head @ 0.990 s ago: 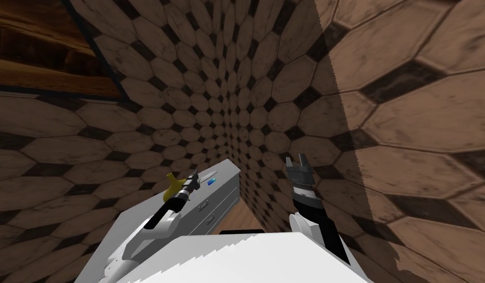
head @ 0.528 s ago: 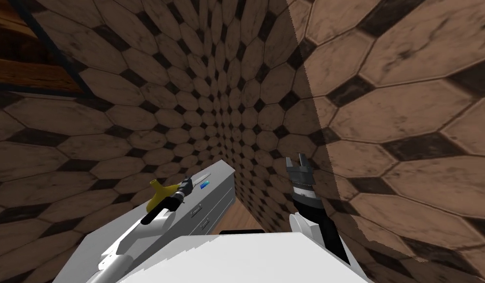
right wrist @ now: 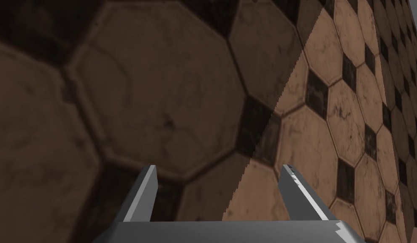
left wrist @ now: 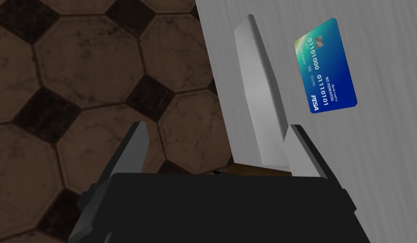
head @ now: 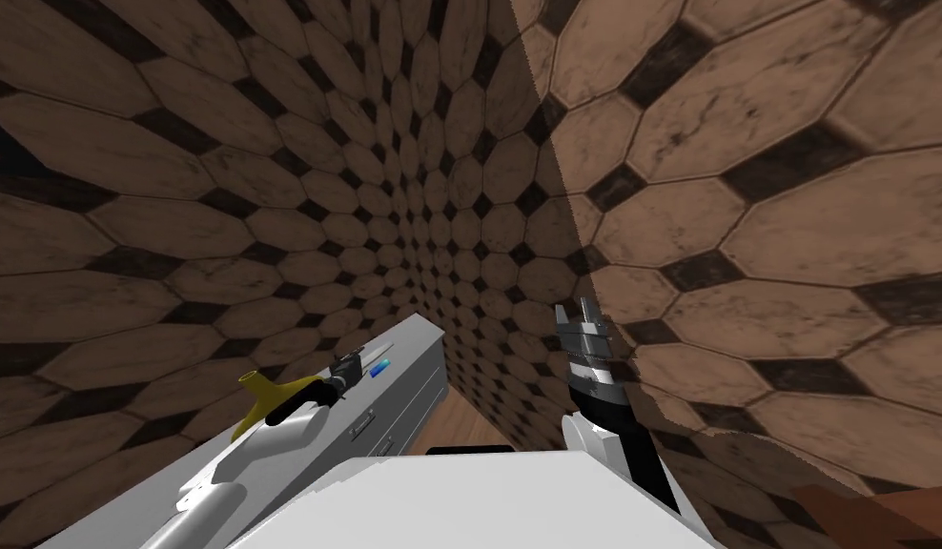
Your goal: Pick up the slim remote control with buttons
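Pale grey and thin, the remote point(left wrist: 260, 97) lies flat on the grey top of the cabinet point(left wrist: 385, 160), right along the edge by the wall. No buttons show on it. A blue card point(left wrist: 326, 65) lies just beside it, not touching.

The left gripper point(left wrist: 218, 126) is wide open and points along the remote. The remote's near end sits between the fingers point(left wrist: 302, 147), close against one, with a big gap to the other. I think it is lined up this way so the fingers can squeeze the long thin sides. It may need to slide sideways a bit first, and it should miss the card.

A yellow thing point(head: 255, 400) stands by the left arm. The right gripper point(head: 574, 307) is held up near the wall, open, with nothing in it.

The walls point(head: 746, 238) have brown tiles with small dark squares. A bit of wood floor point(head: 460, 424) shows by the cabinet.
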